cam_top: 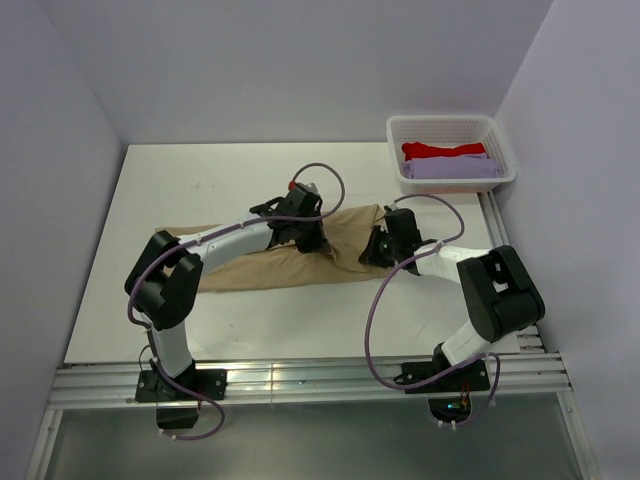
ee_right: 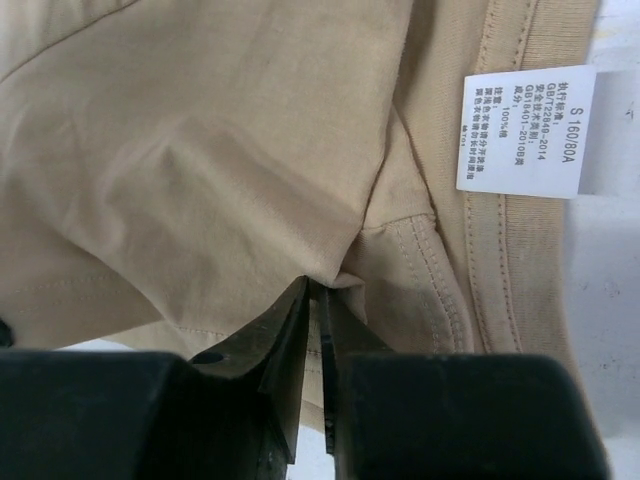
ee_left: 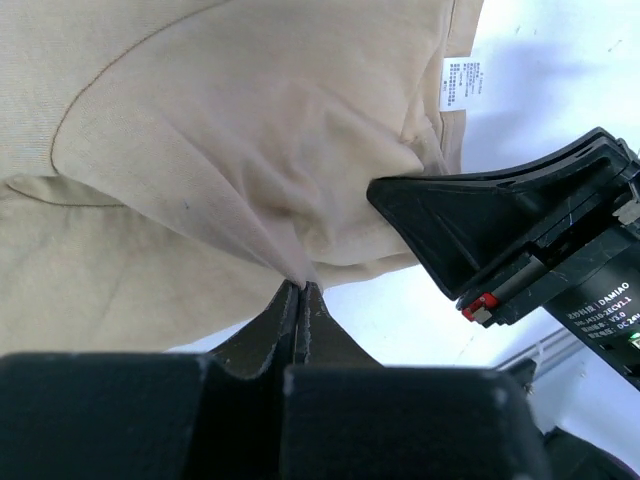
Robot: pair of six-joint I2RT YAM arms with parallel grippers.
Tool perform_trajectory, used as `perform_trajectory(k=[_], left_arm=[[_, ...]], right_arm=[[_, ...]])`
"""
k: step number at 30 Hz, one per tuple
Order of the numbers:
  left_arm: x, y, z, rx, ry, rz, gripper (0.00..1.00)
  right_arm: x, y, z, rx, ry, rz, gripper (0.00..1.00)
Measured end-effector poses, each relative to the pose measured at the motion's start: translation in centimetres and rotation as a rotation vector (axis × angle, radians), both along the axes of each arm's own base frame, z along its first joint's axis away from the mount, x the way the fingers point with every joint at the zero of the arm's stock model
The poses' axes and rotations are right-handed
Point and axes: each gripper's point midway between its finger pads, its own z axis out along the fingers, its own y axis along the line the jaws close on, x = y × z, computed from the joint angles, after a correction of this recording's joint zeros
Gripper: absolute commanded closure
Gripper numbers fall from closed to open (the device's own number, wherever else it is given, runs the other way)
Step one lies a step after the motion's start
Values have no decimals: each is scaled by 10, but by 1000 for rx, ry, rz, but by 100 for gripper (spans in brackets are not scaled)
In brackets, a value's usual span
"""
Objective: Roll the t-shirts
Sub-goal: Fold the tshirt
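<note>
Here, both grippers pinch the tan tee at mid-table

The white table [cam_top: 200, 180] takes up most of the overhead view. The tan t-shirt [cam_top: 290, 268] lies across its middle as a long flattened band. It runs from the left side, where the left arm crosses over it, up towards the right, where its far end is bunched between the two wrists.

At the far right corner of the table sits a white lattice basket [cam_top: 440, 119], a small gap away from the tan cloth. Inside it, a red t-shirt [cam_top: 440, 150] lies at the back and a lavender t-shirt [cam_top: 450, 168] lies in front, touching it.

The left gripper [ee_left: 302, 290] is clamped tight on the tan t-shirt. Its fingers are pressed together on a peak of fabric, and creases fan out from that pinch. The right gripper [ee_right: 318, 285] is close beside it on the same garment. Only a thin slit shows between its fingers, and a fold of cloth near a stitched hem is caught at their tips. In the left wrist view the fabric is gathered against the tip of the right gripper.

Smallest is the white printed label [ee_right: 525, 130], sewn at the ribbed edge of the shirt to the right of the right gripper's pinch.
</note>
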Motion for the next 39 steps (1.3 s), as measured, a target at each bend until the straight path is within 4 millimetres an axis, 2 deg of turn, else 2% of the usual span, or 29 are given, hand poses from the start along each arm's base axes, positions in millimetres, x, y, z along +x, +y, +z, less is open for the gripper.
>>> perform_trajectory(k=[10,22,30,34,39], left_arm=[[-12,15,-19,-20,97,-27,100],[-11,40,-31,-12,133,-18,100],[-6,47,-30,-25,142,-16,99],[-14,49,-34,-37,154,-37,91],[-37,58,-41,-25,182,-57,65]], right_arm=[[1,0,1,3,-5,-1,76],[1,1,1,4,-6,-1,75],[1,1,1,4,-6,-1,75],[1,0,1,4,-7,-1,75],[1,1,1,4,-7,-1,73]])
